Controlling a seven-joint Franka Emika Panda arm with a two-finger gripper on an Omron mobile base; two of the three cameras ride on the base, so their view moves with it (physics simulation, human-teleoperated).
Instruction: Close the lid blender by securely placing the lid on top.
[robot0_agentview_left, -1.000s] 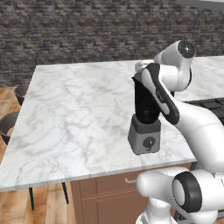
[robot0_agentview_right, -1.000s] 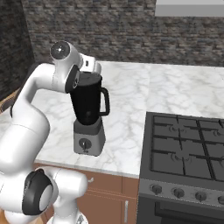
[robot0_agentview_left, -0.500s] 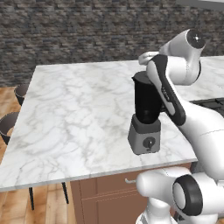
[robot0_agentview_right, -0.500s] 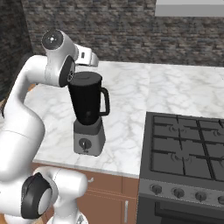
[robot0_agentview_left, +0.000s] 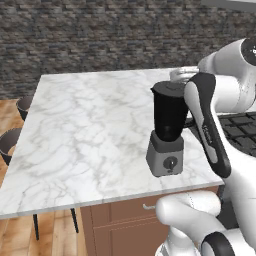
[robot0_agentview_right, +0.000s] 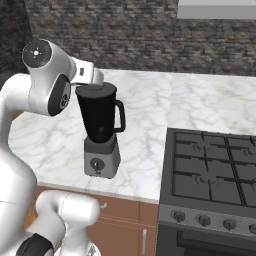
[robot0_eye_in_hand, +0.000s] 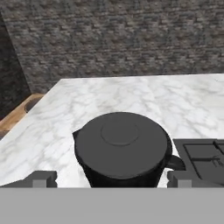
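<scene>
A dark stone wall (robot0_agentview_left: 100, 40) runs behind everything; in front of it the white marble desk (robot0_agentview_left: 90, 130) spreads wide, resting on a brown cabinet (robot0_agentview_left: 120, 225) with a drawer pull; to the robot's right a black gas stove (robot0_agentview_right: 215, 170) sits flush against the desk, its knobs along the front edge; to the robot's left two dark stools (robot0_agentview_left: 10, 142) stand on the wooden floor (robot0_agentview_left: 15, 235) beside the desk.

The blender (robot0_agentview_left: 167, 130) stands upright near the desk's front edge, close to the stove; its grey boxy base carries a round black knob facing forward, and the tall black jar rises from it with the handle turned toward the stove side.

The lid (robot0_eye_in_hand: 120, 144) lies flat on the jar's rim, covering the opening all round, its raised centre disc uppermost; in the right base view it shows as a thin grey cap on the jar.

The gripper (robot0_eye_in_hand: 111, 179) hangs above and just in front of the lid; its two dark fingertips (robot0_eye_in_hand: 41, 178) stand far apart, one off each side of the jar, gripping nothing.
</scene>
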